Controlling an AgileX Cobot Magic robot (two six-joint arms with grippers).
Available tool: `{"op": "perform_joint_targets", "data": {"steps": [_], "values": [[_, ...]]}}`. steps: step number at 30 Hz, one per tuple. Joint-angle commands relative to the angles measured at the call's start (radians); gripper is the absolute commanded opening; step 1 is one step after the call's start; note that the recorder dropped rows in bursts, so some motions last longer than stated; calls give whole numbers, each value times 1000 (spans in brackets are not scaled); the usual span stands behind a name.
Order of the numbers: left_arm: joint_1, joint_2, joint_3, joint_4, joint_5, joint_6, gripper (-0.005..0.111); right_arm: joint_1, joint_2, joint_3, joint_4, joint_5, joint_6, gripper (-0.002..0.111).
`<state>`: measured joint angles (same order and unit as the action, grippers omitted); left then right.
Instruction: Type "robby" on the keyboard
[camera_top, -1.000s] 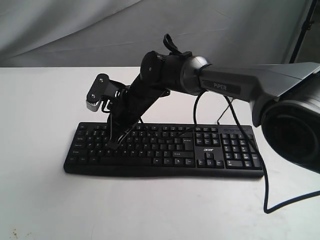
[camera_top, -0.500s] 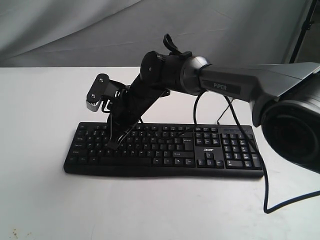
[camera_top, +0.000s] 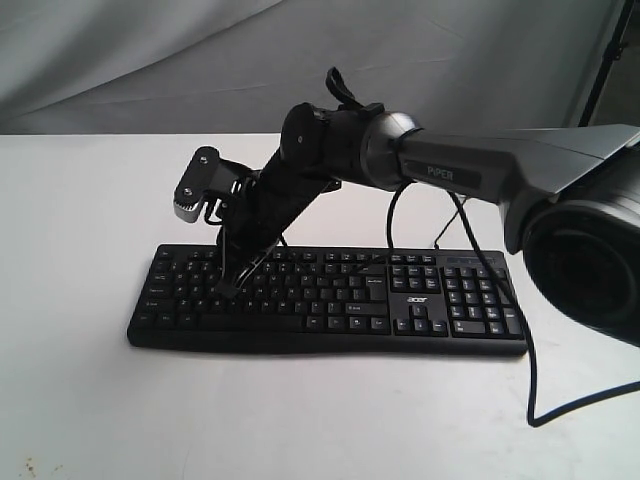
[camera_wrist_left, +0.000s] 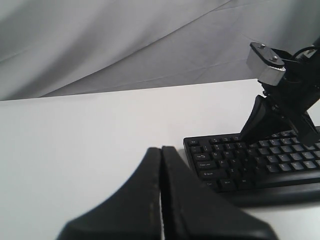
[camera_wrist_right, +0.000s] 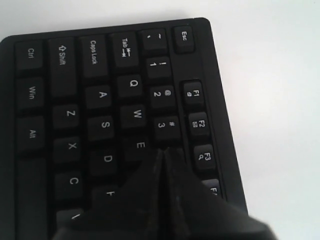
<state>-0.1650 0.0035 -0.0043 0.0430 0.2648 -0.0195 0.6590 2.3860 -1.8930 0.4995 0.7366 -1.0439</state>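
Right arm (camera_top: 510, 160): long grey tube, wider at near end. White word "PIPER" (camera_top: 440, 173) on dark strip. Big round black joint (camera_top: 585, 265) at near end. Shiny silver ring (camera_top: 392, 140) farther along, then fat black elbow (camera_top: 315, 140). Black loop (camera_top: 343, 88) sticks up on top of elbow. Small box (camera_wrist_left: 266, 64) by wrist: silver, black top, 2 small screws. Right gripper (camera_top: 225, 288): black, 2 flat fingers, thin pointed tip. Left gripper (camera_wrist_left: 161, 150): black, 2 wedge fingers, rough inner edges, thin line between.

keyboard (camera_top: 340, 300) x1 | grippers x2: left gripper (camera_wrist_left: 161, 150), right gripper (camera_top: 224, 290) | table (camera_top: 100, 400) x1
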Motion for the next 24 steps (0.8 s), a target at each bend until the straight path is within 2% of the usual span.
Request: {"op": "perform_joint_targets", "data": {"steps": [1, 9, 24], "values": [[-6, -3, 4, 5, -5, -3, 0, 4, -5, -5, -7, -18, 13, 0], [-6, -3, 4, 5, -5, -3, 0, 16, -5, -80, -53, 53, 81, 0], [-6, -3, 4, 5, -5, -3, 0, 20, 27, -80, -90, 89, 108, 0]]}}
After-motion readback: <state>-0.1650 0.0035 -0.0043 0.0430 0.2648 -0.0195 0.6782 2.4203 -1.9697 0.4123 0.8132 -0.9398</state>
